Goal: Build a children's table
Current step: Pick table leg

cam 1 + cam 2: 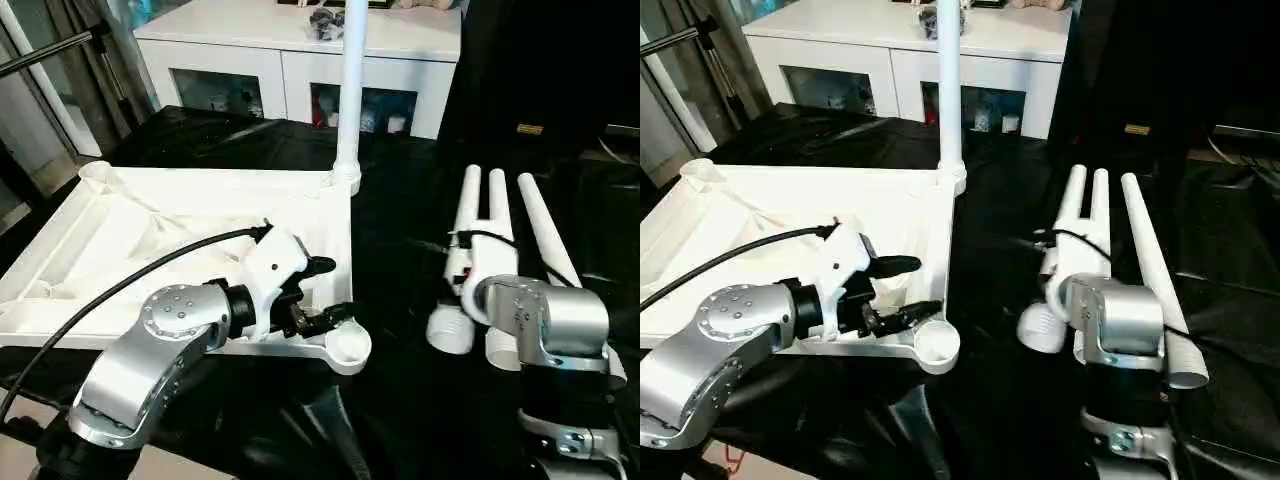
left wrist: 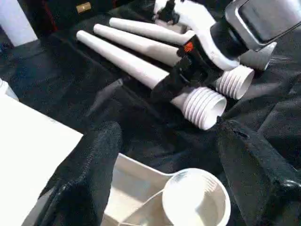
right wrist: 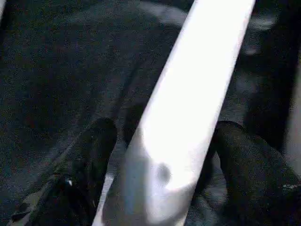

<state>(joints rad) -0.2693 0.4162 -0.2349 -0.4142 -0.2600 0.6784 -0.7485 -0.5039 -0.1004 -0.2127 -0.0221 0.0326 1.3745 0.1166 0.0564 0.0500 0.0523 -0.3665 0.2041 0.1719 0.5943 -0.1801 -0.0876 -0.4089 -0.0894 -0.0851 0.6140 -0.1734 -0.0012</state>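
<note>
The white plastic rectangular tabletop (image 1: 190,215) lies upside down, ribbed underside up, on the black-draped counter (image 1: 400,400), toward the robot's left. One long white tubular leg (image 1: 351,80) stands upright in the round socket at the far corner nearest the middle of the counter. The near round corner socket (image 1: 349,345) on that same side is empty. The left gripper (image 1: 328,291) sits at this near corner, its jaws spread apart, one black finger above the tabletop's edge and the other low beside the empty socket; in the left wrist view the socket (image 2: 196,201) lies between the two dark fingers (image 2: 89,174) without either pressing on it. Well apart to the right, three loose white tubular legs (image 1: 1140,260) lie side by side on the black cloth, their ribbed thicker ends (image 2: 203,106) toward the robot. The right gripper (image 2: 181,77) reaches down over them; in the right wrist view its jaws stand spread on either side of one white leg (image 3: 188,113), with the dark fingers (image 3: 89,155) flanking the tube, and whether they touch it cannot be told. Behind the counter stands a white cabinet with glass doors (image 1: 290,70).
</note>
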